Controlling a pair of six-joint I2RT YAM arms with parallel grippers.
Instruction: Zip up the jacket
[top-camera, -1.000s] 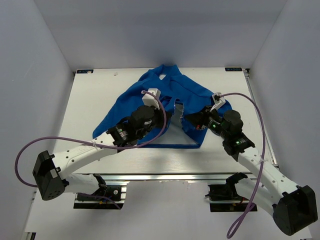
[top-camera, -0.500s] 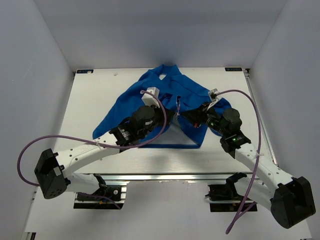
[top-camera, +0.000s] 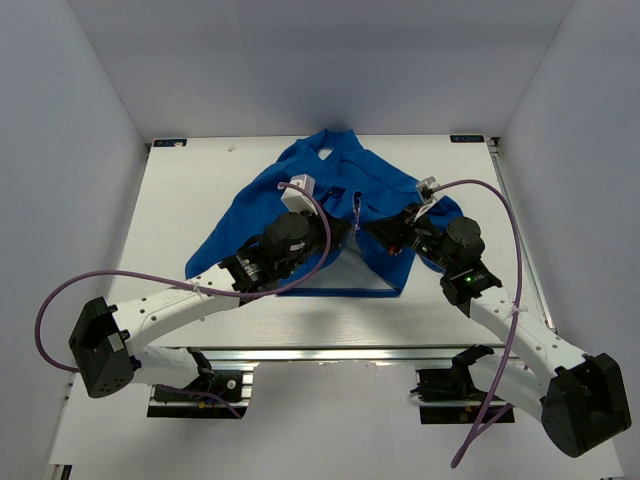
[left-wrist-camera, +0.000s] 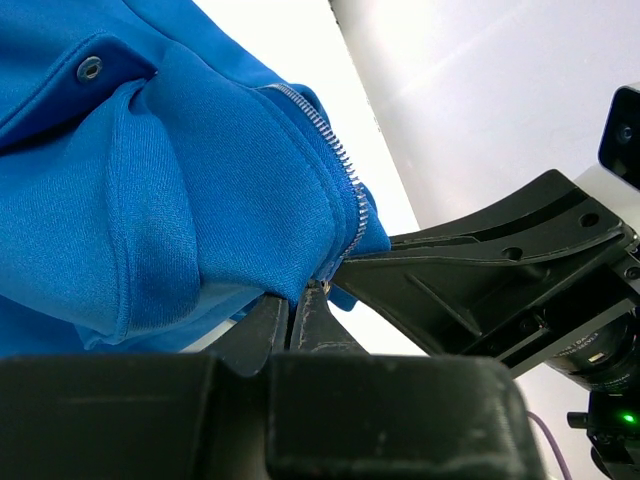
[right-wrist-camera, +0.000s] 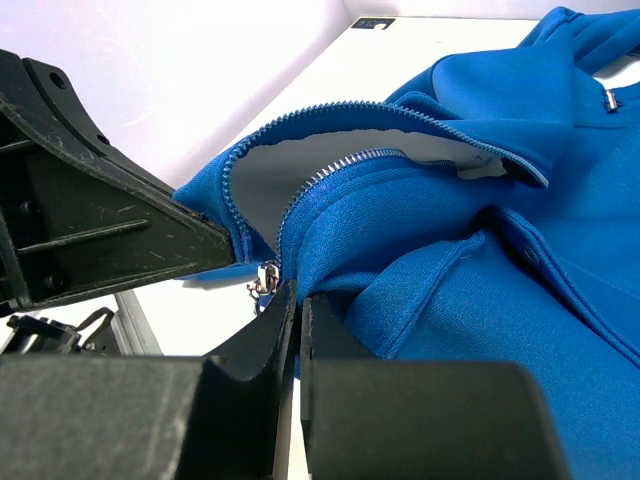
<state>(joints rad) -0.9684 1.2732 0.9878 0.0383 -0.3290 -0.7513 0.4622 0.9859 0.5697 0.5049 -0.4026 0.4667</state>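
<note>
jacket is laid at upper middle of the table, collar toward frame top, hem toward bottom, long axis top-to-bottom | zipper is seen parted near the hem | left gripper is pinched narrow on the frame-left zipper edge | right gripper is pinched on the other edge
</note>
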